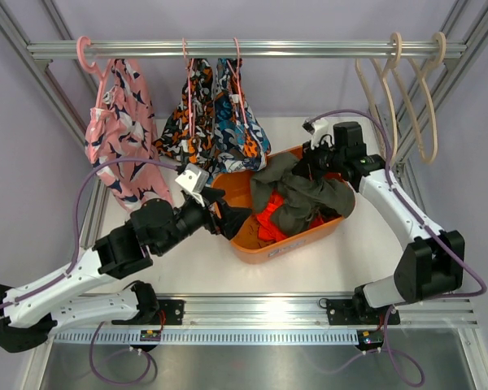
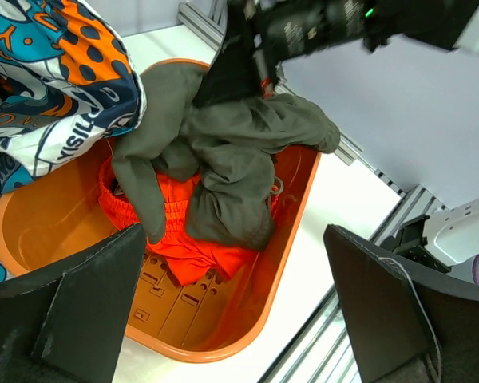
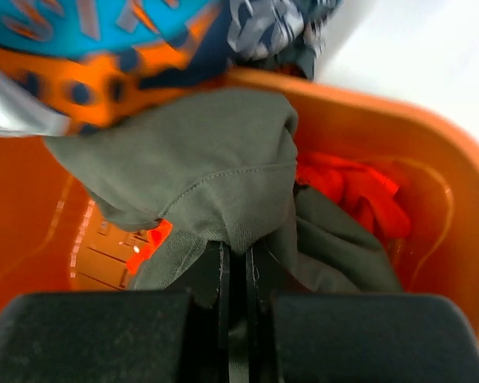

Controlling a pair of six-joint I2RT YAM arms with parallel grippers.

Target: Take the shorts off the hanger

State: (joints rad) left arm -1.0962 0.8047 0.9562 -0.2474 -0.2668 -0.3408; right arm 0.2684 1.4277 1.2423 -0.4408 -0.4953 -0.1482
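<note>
Dark olive green shorts [image 1: 302, 195] lie heaped in an orange basket [image 1: 329, 227] over bright orange-red shorts [image 1: 271, 225]. My right gripper [image 1: 307, 171] is shut on a fold of the olive shorts [image 3: 199, 155] at the basket's far side, the cloth pinched between its fingers [image 3: 238, 259]. My left gripper [image 1: 230, 217] hangs open over the basket's left end [image 2: 291, 215], its fingers [image 2: 80, 311] wide apart and holding nothing. Three printed shorts hang on the rail: a pink pair [image 1: 120, 134], an orange-black pair [image 1: 189, 118] and a blue-orange pair [image 1: 240, 122].
Two bare beige hangers [image 1: 407, 89] hang at the rail's right end. Metal frame posts run down both sides of the white table [image 1: 374, 244]. The blue-orange print [image 2: 52, 76] hangs close above the basket's left end, near my left wrist.
</note>
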